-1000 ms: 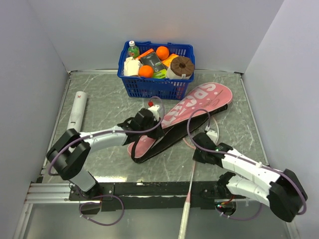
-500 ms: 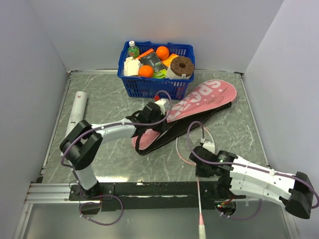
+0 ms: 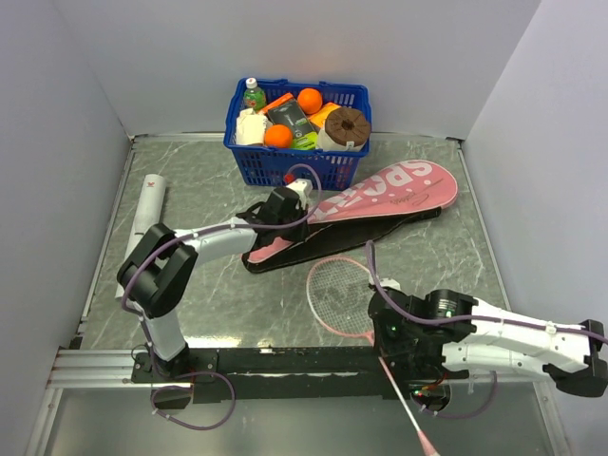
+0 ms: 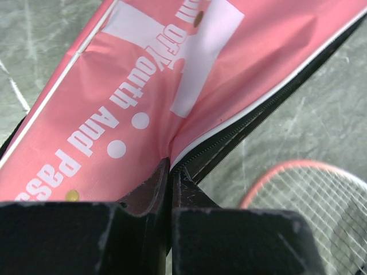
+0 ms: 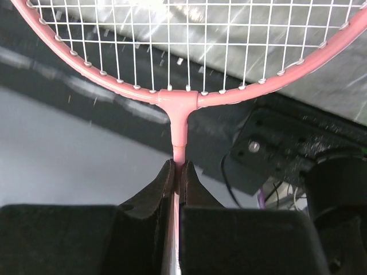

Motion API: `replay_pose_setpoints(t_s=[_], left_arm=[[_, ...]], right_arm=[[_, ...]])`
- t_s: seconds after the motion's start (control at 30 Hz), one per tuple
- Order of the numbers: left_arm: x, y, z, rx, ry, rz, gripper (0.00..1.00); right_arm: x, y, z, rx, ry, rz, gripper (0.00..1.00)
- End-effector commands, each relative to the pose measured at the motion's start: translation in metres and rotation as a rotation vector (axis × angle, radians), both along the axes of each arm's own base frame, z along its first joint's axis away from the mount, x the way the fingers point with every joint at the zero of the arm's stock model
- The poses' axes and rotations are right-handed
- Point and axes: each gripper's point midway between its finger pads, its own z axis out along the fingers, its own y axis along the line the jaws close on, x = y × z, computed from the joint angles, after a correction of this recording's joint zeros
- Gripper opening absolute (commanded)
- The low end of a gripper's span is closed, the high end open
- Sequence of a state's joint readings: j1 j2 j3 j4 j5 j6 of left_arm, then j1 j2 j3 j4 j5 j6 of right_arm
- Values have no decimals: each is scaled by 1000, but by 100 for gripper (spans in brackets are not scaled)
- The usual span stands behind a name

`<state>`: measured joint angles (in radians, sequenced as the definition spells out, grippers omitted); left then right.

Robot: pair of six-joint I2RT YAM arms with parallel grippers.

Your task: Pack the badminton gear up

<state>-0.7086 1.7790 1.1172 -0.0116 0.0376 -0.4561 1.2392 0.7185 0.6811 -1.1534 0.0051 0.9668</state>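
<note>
The pink "SPORT" cover point(image 3: 380, 195) with a black edge lies across the middle of the table. My left gripper point(image 3: 283, 211) is shut on its upper flap by the zip edge, as the left wrist view point(image 4: 171, 166) shows on the pink cloth point(image 4: 172, 69). My right gripper point(image 3: 382, 332) is shut on the thin shaft of a pink racket point(image 3: 340, 293), just below the head point(image 5: 178, 166). The racket head point(image 5: 189, 51) is outside the cover, and its handle points past the near edge. A long white tube point(image 3: 147, 204) lies at the left. No shuttlecocks show.
A blue basket point(image 3: 294, 169) of groceries stands at the back, just behind the cover and my left gripper. Grey walls close in the table on three sides. The arms' black base rail point(image 3: 285, 361) runs along the near edge under the racket shaft.
My right gripper drew the racket out from the cover toward the near edge and swung its head left. My left gripper moved back with the flap, and the cover shifted toward the back right.
</note>
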Motion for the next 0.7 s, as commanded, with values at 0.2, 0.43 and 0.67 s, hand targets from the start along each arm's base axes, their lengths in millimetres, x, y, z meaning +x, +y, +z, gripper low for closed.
replay_pose_setpoints(t_s=[0.2, 0.43, 0.67], left_arm=[[11, 13, 16, -33, -62, 67, 1], [-9, 15, 25, -78, -55, 34, 1], [-34, 9, 30, -95, -45, -4, 1]], right_arm=[[0, -19, 35, -5, -63, -34, 0], [33, -9, 28, -134, -177, -137, 0], [70, 12, 28, -104, -263, -235, 0]])
